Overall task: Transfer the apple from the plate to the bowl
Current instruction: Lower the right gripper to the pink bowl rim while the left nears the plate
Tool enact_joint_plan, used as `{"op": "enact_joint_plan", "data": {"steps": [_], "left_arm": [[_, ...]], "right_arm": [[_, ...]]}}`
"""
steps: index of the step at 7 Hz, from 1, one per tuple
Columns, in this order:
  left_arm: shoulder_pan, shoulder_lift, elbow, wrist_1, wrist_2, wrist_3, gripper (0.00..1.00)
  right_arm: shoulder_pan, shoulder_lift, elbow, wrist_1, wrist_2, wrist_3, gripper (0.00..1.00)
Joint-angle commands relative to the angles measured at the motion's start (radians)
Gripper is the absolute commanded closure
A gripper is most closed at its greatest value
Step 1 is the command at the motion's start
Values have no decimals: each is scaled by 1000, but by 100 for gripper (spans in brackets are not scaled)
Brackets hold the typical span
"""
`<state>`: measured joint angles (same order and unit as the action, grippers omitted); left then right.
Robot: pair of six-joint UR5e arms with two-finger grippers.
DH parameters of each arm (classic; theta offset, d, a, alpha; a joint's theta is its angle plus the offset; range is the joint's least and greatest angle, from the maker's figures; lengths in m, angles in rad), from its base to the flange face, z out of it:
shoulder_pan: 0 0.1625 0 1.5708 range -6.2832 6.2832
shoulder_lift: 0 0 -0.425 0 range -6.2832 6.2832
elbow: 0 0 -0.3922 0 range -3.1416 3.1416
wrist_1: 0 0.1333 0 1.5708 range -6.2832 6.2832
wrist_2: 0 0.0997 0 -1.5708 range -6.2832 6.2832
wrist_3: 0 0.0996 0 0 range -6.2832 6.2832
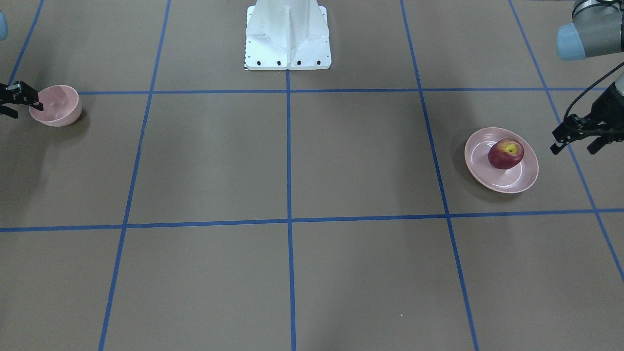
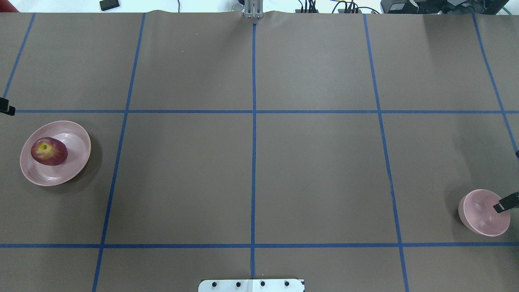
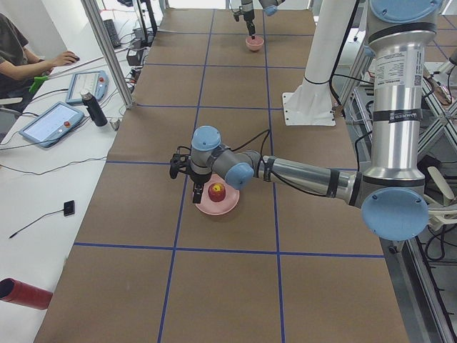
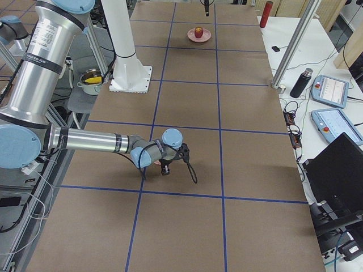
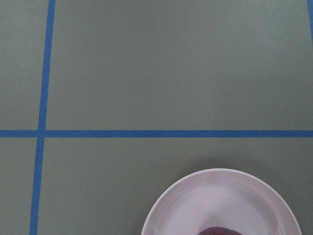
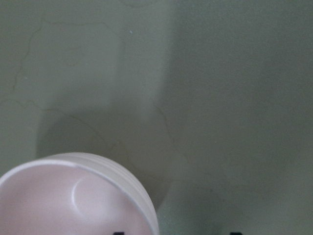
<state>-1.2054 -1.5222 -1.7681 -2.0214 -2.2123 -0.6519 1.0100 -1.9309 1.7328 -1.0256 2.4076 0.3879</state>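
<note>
The apple [image 2: 49, 151] sits on the plate [image 2: 73, 172], dimple up. The left gripper [image 1: 577, 141], fingers spread and empty, hangs just beside the plate, opposite the bowl [image 2: 480, 221], and is the nearer arm. Far across the table [image 2: 316, 174] from the plate, the right gripper [image 1: 22, 108] straddles the bowl's rim with fingers spread, plain in the front view.

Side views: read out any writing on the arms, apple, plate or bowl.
On the left arm label: print too small to read.
On the right arm label: print too small to read.
On the apple, plate and bowl: no writing.
</note>
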Motion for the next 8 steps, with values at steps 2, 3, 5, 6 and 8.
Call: {"op": "enact_joint_plan", "data": {"steps": [2, 3, 5, 6, 8], "left_arm": [[0, 8, -11, 1, 0, 0, 2], [0, 10, -11, 1, 0, 0, 2], [1, 5, -11, 1, 14, -3, 2], [33, -1, -13, 1, 17, -8, 2], [215, -9, -45, 0, 135, -140, 2]], "right_arm": [[1, 1, 5, 4, 24, 5, 100], [4, 1, 28, 5, 47, 38, 100], [22, -2, 88, 2, 64, 49, 100], [35, 10, 96, 2, 68, 51, 100], [32, 120, 94, -2, 59, 182, 100]]}}
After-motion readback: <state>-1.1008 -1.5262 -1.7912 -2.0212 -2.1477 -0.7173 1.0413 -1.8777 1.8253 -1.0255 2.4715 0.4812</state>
